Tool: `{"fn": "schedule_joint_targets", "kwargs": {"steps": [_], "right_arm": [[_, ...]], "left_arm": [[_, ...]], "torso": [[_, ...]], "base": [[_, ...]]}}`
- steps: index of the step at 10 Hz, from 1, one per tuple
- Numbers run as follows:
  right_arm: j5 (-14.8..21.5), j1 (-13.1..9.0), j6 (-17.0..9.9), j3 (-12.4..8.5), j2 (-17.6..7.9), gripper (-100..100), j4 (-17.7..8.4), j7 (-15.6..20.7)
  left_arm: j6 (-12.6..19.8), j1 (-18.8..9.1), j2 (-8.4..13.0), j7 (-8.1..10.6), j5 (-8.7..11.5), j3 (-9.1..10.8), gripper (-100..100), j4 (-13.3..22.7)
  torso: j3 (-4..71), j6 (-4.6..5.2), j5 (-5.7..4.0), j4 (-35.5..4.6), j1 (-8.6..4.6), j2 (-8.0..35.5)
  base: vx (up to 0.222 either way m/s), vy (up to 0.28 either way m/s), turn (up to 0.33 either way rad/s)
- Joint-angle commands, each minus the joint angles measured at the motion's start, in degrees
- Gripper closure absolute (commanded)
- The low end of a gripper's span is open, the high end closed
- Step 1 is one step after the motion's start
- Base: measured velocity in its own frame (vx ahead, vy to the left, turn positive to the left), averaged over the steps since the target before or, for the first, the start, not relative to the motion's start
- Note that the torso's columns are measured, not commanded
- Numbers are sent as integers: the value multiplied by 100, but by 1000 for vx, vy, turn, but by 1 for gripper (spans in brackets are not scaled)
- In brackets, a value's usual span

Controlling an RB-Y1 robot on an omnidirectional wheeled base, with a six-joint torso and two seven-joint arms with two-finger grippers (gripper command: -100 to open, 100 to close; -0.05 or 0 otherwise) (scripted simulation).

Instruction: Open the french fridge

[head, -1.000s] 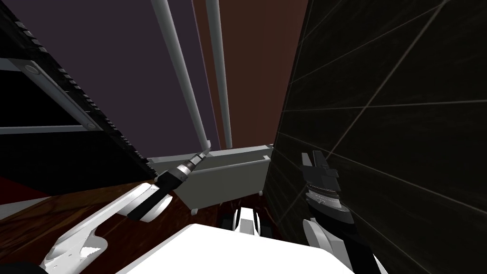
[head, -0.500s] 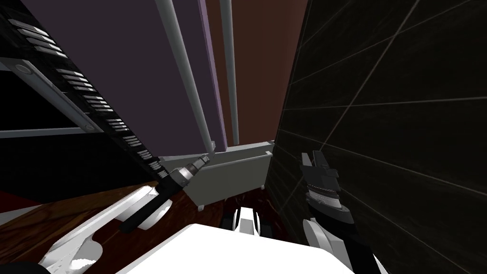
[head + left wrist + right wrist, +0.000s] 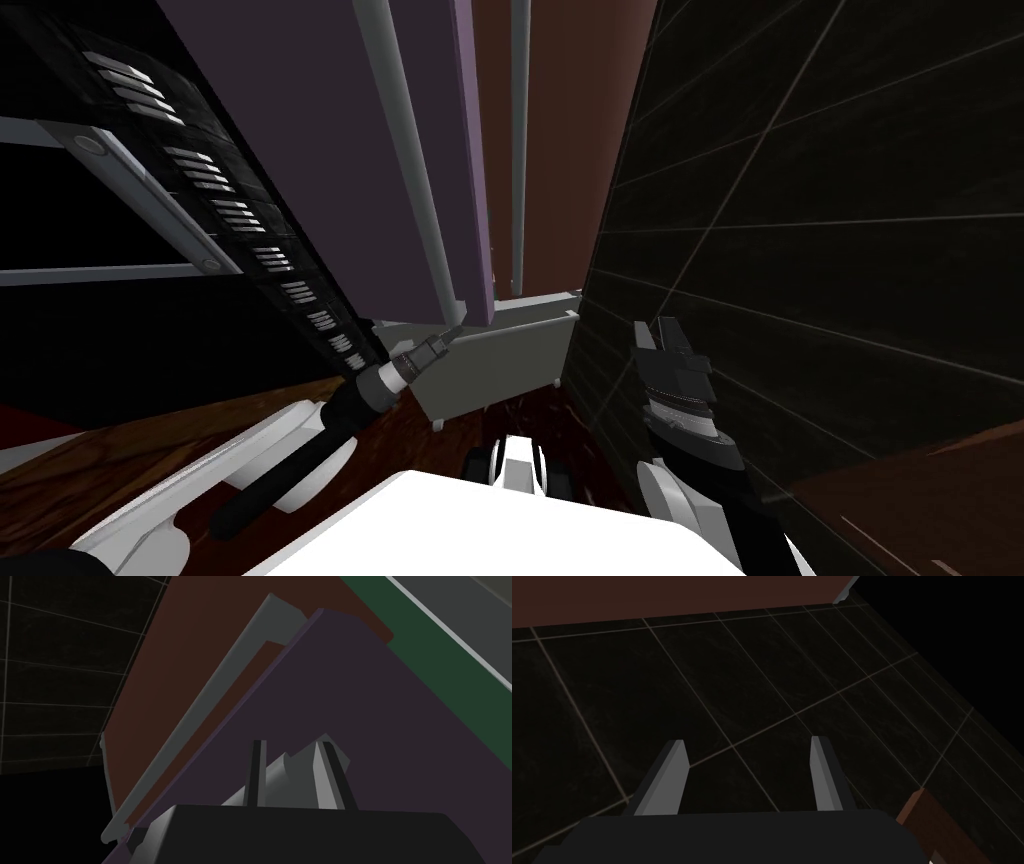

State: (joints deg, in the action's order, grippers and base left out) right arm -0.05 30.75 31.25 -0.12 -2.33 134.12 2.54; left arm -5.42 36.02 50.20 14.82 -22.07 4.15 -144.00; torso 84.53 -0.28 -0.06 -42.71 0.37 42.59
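The fridge has two tall doors, a dark purple left door and a brown right door, each with a long grey bar handle. My left gripper is shut on the lower end of the left door's handle. In the left wrist view its fingers press the sides of that grey bar. The purple door stands slightly ajar, its lighter edge proud of the brown door. My right gripper hangs open beside the dark tiled wall, holding nothing.
A grey drawer front sits below the fridge doors. A black appliance with grey vent slots stands close on the left. The dark tiled wall hems in the right side. Dark wood floor lies to my left.
My left gripper closed on the left handle and drew back. The purple door has swung out from the brown one, showing its edge. The right arm stayed put.
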Motion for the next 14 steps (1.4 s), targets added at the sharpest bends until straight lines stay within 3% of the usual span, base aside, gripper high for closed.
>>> {"fn": "schedule_joint_targets", "kwargs": {"steps": [1,2,10,11,12,14], "right_arm": [[0,1,0,1,1,0,0,0],[0,0,0,0,0,0,0,0],[0,0,0,0,0,0,0,0],[0,0,0,0,0,0,0,0],[0,1,0,1,1,0,0,0],[0,1,0,0,0,0,0,0]], "left_arm": [[-287,25,117,57,-33,-93,100,-47],[-287,25,117,57,-33,-93,100,-47],[-1268,11,520,269,-143,-319,100,-175],[-1173,51,561,281,-137,-373,100,-141],[-1483,64,668,324,-165,-442,100,-164],[-1747,56,755,359,-186,-483,100,-187]], "torso": [[16,4,-4,11,-28,-31],[22,23,-2,18,-6,-36],[21,-2,6,-10,27,-15],[29,0,4,-10,20,-21],[39,9,-3,12,-27,-52],[22,23,11,26,1,-37]], "base": [[-87,167,-118],[-98,189,-113],[-132,191,-93],[-73,77,-36],[-73,183,-131],[-94,256,-132]]}}
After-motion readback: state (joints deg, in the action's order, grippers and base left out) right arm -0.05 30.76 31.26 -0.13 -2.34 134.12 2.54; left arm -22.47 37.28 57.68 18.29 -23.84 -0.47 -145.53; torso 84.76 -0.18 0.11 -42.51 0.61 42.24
